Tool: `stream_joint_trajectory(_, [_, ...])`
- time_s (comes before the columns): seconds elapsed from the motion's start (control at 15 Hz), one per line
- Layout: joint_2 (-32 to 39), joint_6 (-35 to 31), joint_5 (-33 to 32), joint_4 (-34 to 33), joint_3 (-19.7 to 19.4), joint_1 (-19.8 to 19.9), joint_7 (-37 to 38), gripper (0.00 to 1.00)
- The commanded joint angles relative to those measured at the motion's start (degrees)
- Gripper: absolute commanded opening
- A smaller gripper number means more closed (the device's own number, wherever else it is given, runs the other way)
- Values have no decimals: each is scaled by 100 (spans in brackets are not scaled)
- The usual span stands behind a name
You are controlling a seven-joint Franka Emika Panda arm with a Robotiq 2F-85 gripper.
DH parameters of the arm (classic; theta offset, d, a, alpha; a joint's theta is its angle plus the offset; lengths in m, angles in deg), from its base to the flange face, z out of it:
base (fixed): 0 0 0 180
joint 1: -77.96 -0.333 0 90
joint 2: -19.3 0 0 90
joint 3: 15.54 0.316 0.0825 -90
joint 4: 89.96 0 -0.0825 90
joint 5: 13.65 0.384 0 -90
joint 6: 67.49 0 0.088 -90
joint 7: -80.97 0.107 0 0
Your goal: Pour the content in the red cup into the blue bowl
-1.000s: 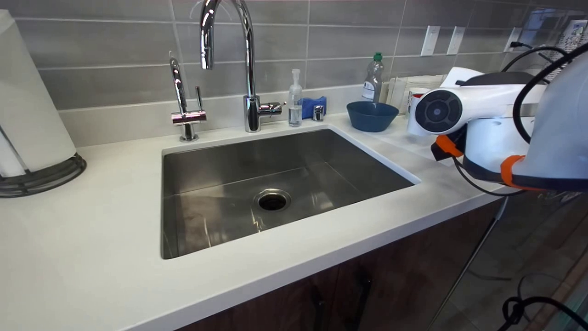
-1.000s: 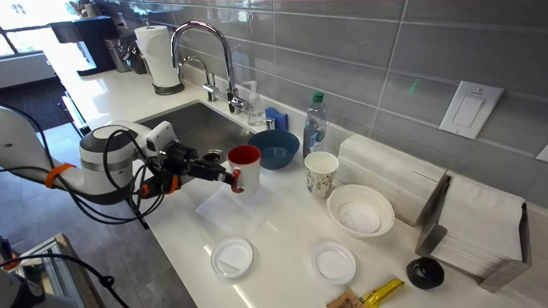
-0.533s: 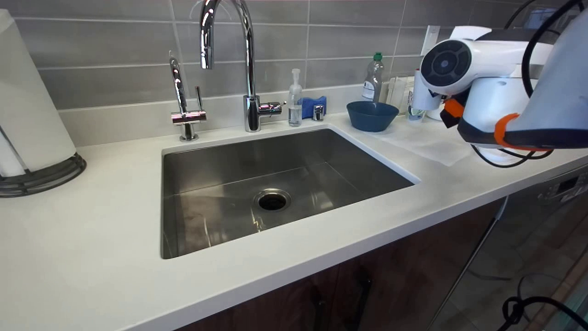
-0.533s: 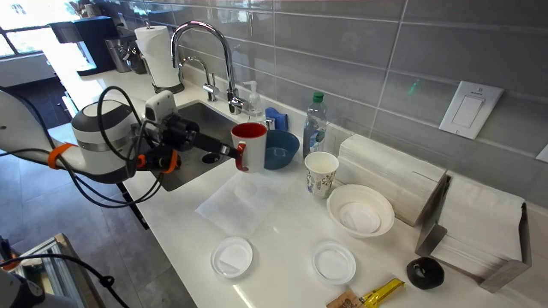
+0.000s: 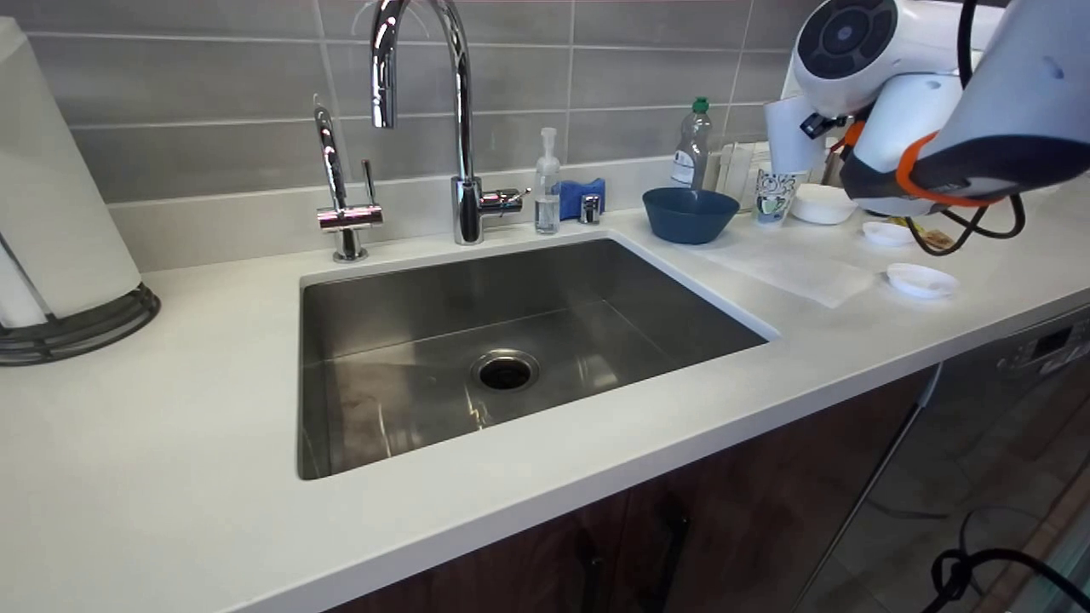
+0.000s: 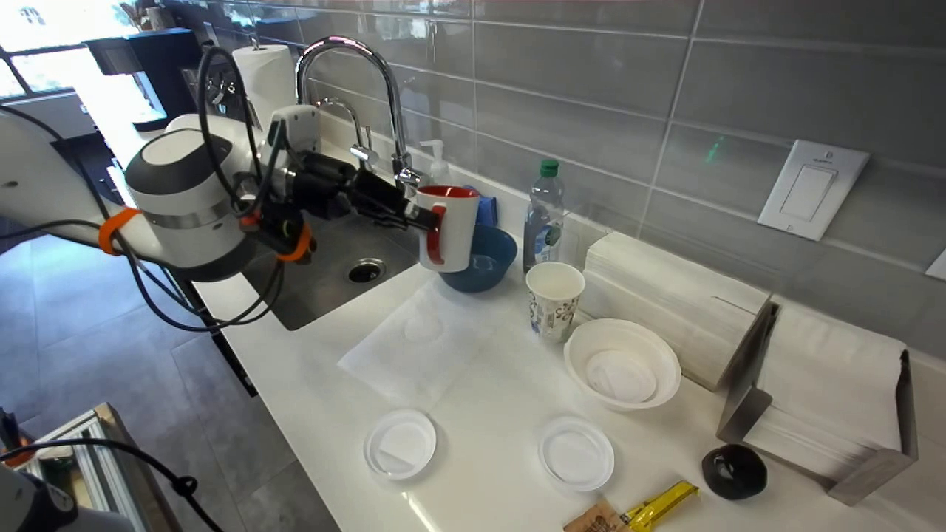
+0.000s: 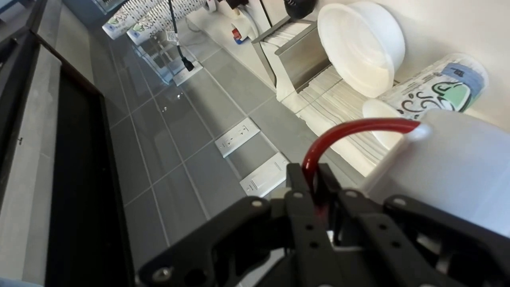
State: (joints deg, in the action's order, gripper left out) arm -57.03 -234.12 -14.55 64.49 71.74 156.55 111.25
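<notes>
Exterior view: red cup (image 6: 459,233) white outside (inside, handle (image 6: 434,247) red).

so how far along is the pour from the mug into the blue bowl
Done: the gripper is shut on the red handle of the mug, which is up off the counter.
In hand: in an exterior view the mug hangs higher than the blue bowl and off to its side, tilted only slightly.
Left: probably moving it over the bowl and tipping it. Its contents are hidden.
</notes>
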Motion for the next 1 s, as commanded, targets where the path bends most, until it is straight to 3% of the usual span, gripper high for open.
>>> stream_joint_trajectory(0.0, [418, -138, -63, -467, -218, 510, -793, 3])
stream_joint_trajectory(0.53, [1052, 303, -245, -1443, 6, 1020, -1795, 3])
stream_joint_trajectory(0.93, [1290, 850, -387, -1945, 243, 1225, -2099, 3])
